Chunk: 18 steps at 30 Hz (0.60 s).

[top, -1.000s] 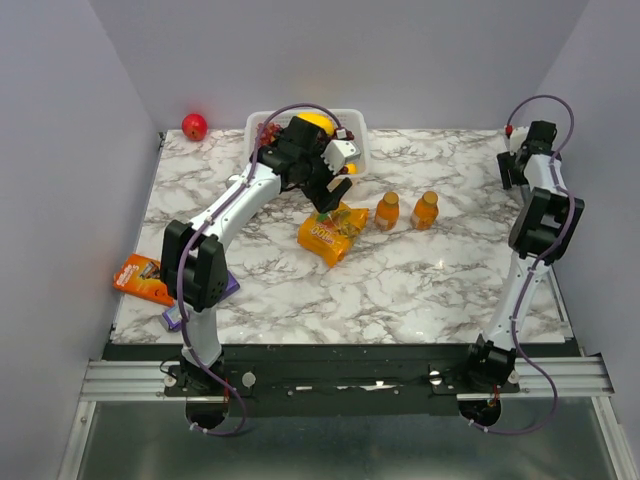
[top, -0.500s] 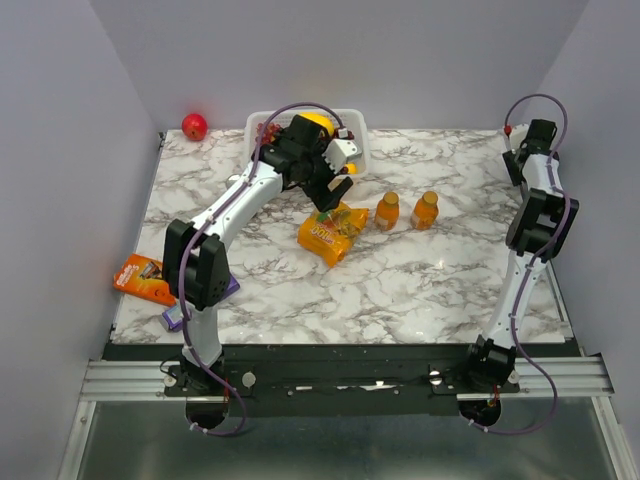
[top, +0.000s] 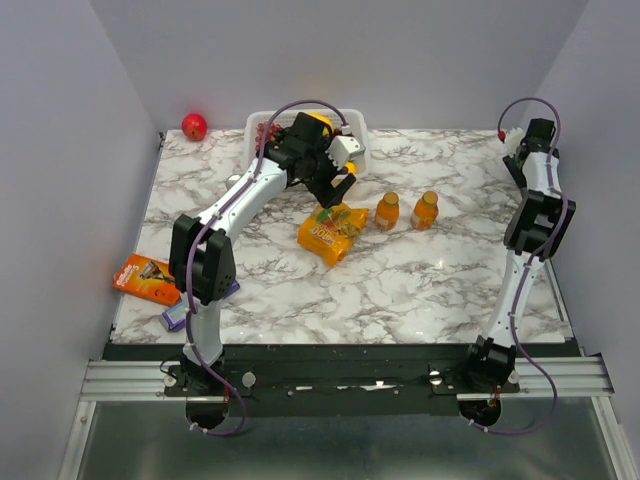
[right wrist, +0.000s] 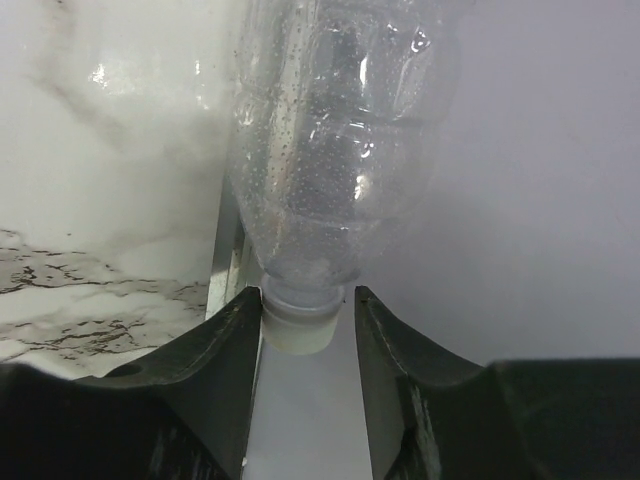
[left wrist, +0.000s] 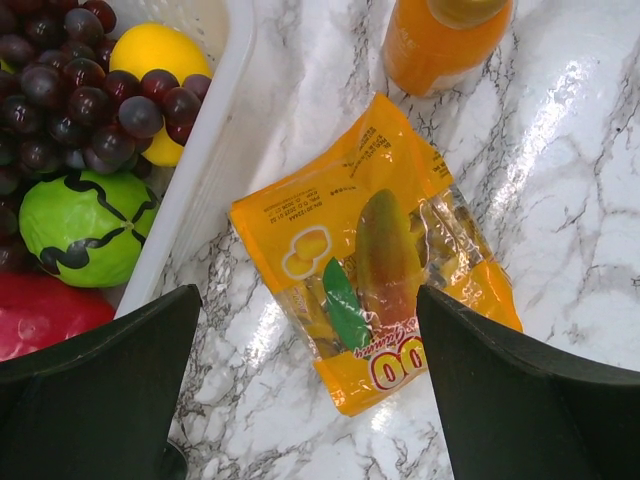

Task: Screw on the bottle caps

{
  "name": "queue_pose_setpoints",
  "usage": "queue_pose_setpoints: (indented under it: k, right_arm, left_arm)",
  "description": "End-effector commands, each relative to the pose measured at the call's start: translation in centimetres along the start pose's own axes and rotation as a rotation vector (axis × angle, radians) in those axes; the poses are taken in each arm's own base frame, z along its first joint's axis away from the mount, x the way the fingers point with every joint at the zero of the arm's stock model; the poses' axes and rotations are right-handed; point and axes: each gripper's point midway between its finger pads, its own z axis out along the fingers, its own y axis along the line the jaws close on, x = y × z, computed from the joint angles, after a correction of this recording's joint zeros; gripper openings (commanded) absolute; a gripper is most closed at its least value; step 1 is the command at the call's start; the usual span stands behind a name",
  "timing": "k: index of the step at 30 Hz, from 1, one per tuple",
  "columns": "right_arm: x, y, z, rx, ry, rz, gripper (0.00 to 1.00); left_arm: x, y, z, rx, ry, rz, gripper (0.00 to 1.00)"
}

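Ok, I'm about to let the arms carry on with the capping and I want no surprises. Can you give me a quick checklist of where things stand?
1. Left tool free: ok, open and empty above the snack bag.
2. Right tool on the colourless bottle: ok, its fingers close on the neck.
3. Cap on that bottle: cannot tell. The neck end is white, but whether that is thread or cap is unclear.
4. Orange bottles upright: ok, both stand beside the bag.
5. Loose caps located: not ok, none shows in any view.
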Motion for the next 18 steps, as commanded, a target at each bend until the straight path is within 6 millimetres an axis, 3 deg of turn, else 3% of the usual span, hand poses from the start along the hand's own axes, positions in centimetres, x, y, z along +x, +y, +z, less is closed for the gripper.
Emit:
queue_pose_setpoints:
  k: [1,3,7,8,9,13,18]
  right_arm:
    - [1.5,0.3,0.5,-0.029,0.066,-0.047,0.55]
    - [1.6,0.2,0.5,-0.032,0.077,-0.056,0.56]
    - [1.6,-0.1,0.6,-0.070,0.038,-0.046,0.38]
    - [1.6,0.0,0.7,-0.081,0.028,-0.043,0.27]
    - [1.5,-0.1,0.6,-0.081,0.025,-0.039,0.06]
    - [1.5,-0.4,0.7,-0.056,0.014,-0.035,0.00]
    - [2.7,1.8,-1.1,-0.108,0.030,-0.006,0.00]
  left_arm:
    - [-1.4,0.4,0.2,-0.011,-0.030,0.005,0.99]
    - [-1.5,0.6,0.2,-0.017,-0.031,0.008,0.99]
    - [-1.5,1.0,0.2,-0.030,-0.032,0.015,0.99]
    - [-1.5,1.0,0.1,-0.029,-0.031,0.013,0.99]
    - [-1.4,1.0,0.2,-0.030,-0.029,0.013,0.99]
    - [-1.5,1.1,-0.1,-0.040,-0.031,0.019,0.99]
    - [-1.4,1.0,-0.4,-0.038,-0.029,0.026,0.99]
